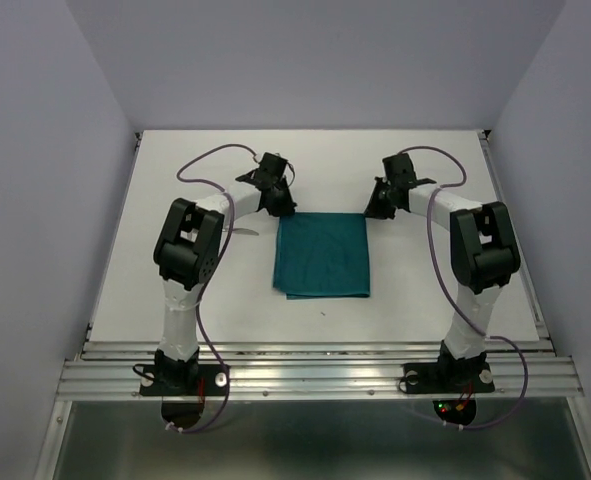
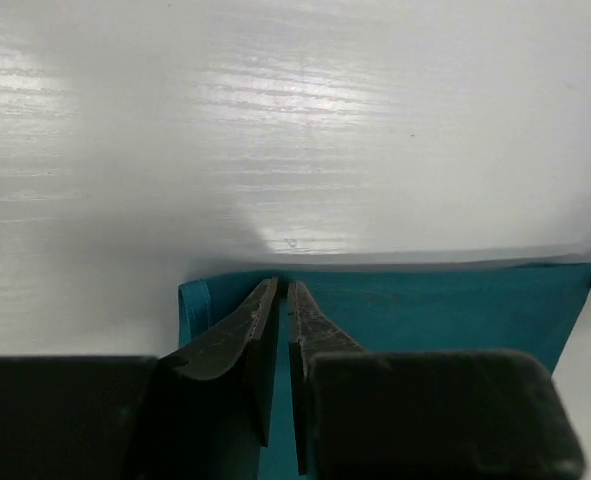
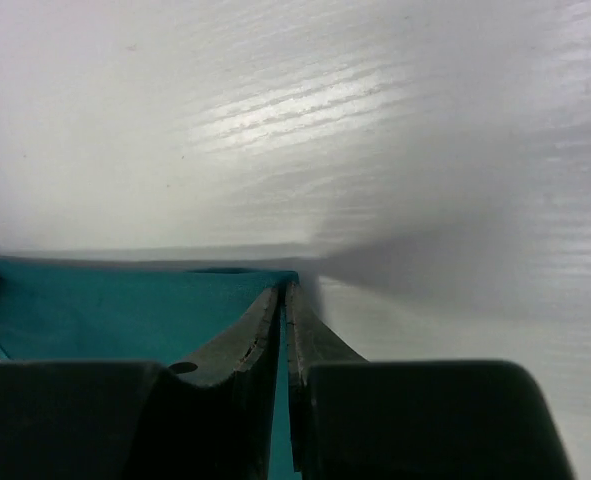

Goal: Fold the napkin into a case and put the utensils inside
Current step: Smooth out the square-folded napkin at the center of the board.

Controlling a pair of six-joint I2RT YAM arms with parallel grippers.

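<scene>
1. Left gripper (image 2: 283,288): my two fingers (image 2: 243,335) are drawn almost together, with only a slit between the tips. They sit on the far edge of the napkin, just inside its left corner. Teal shows in the slit lower down, so I read this as a pinch on the cloth. The contact itself is hidden behind my own fingers.
2. Right gripper (image 3: 283,288): the same posture, tips nearly touching. It is set on the far right corner of the cloth, and teal shows between the fingers.
3. Napkin (image 1: 322,257): a teal rectangle lying flat in the middle of the table, between my two arms. A second layer peeks out along the near edge. How many layers lie underneath cannot be told.
4. Cut off: each wrist view shows only the far strip of the cloth. The black gripper bodies block the bottom of both views.
5. Pale sliver (image 1: 243,232): a thin light streak beside my left forearm, too small to identify.
6. Table (image 1: 425,290): white surface shows beyond the cloth's far edge and on both sides of it.
7. Walls (image 1: 35,150): lavender panels close in the left, right and back.
8. Rail (image 1: 315,370): metal strip along the near edge, carrying both arm bases.
</scene>
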